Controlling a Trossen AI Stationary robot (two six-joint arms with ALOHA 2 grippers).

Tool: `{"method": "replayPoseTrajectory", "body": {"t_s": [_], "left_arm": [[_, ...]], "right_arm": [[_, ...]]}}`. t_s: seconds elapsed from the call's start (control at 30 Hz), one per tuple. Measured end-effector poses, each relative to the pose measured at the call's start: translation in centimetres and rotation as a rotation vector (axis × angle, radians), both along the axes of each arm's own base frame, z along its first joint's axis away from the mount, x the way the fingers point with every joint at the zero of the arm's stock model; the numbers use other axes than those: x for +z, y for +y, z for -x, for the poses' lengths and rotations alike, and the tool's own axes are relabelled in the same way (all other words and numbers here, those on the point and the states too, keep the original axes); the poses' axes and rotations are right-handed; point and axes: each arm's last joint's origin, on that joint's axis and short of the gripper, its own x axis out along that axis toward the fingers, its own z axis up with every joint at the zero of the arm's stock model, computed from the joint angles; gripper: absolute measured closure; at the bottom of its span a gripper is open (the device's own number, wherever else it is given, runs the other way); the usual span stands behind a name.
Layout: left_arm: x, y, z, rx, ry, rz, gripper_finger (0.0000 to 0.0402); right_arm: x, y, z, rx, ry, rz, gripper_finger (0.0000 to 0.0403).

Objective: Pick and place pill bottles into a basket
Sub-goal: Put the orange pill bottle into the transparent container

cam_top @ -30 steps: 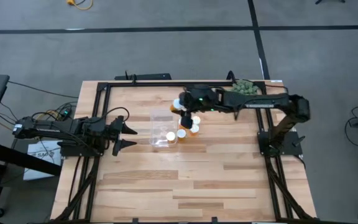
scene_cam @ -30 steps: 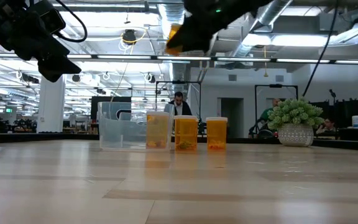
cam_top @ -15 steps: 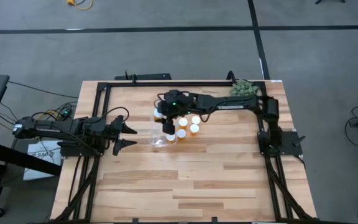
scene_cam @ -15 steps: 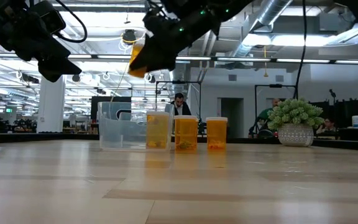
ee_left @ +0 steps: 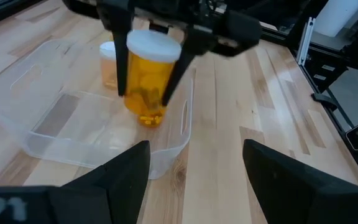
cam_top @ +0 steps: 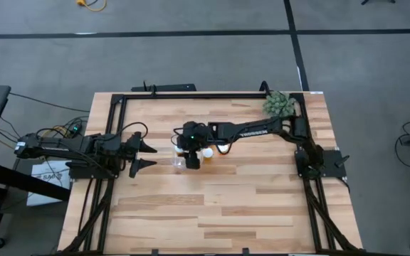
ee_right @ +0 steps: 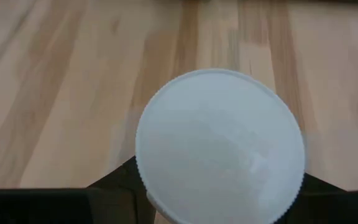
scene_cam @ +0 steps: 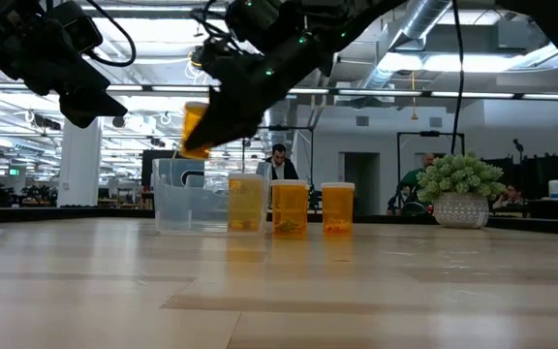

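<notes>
My right gripper (ee_left: pixel 145 98) is shut on one orange pill bottle (ee_left: pixel 146 81) with a white cap (ee_right: pixel 219 143), held above the clear basket (ee_left: pixel 86 152) near the table's middle. In the low view the held bottle (scene_cam: pixel 194 131) hangs tilted over the basket (scene_cam: pixel 184 206). Several more pill bottles (scene_cam: pixel 290 208) stand upright on their bases right of it; the leftmost (scene_cam: pixel 245 204) is at the basket's right end, inside or beside it I cannot tell. My left gripper (cam_top: pixel 144 153) waits open at the table's left edge. My right gripper pinches the bottle's orange body just under the cap (ee_left: pixel 135 65) between its two fingers (ee_left: pixel 122 62), one on each side. The fingers slant down from the table's right side. The bottle is lifted clear and tilted, cap toward the wrist, bottom (ee_left: pixel 148 118) over the basket.
A green spiky potted plant (cam_top: pixel 278 104) stands at the far right corner. Two white caps (cam_top: pixel 223 148) show just right of my right gripper (cam_top: pixel 191 158). Bare wood (cam_top: pixel 212 206) fills the near half of the table. A black frame (cam_top: pixel 119 99) borders the table.
My right gripper has carried the bottle toward the table's left edge and down, from above the standing bottles to over the basket, tipping further downward. The bottle has stayed between the fingers, tilting more. My left arm has kept still.
</notes>
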Motion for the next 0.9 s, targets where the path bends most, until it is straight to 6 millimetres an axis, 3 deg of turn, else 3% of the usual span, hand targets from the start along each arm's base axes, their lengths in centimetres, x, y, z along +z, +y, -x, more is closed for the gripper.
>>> {"method": "replayPoseTrajectory", "body": {"t_s": [0.27, 0.9], "left_arm": [[0.0, 0.0, 0.0, -0.002, 0.000, -0.005, 0.0154], [0.0, 0.0, 0.0, -0.002, 0.000, -0.005, 0.0154]], "right_arm": [[-2.4, 0.3, -0.4, 0.012, 0.051, 0.002, 0.0221], [-3.4, 0.3, -0.4, 0.041, 0.101, 0.023, 0.0217]]}}
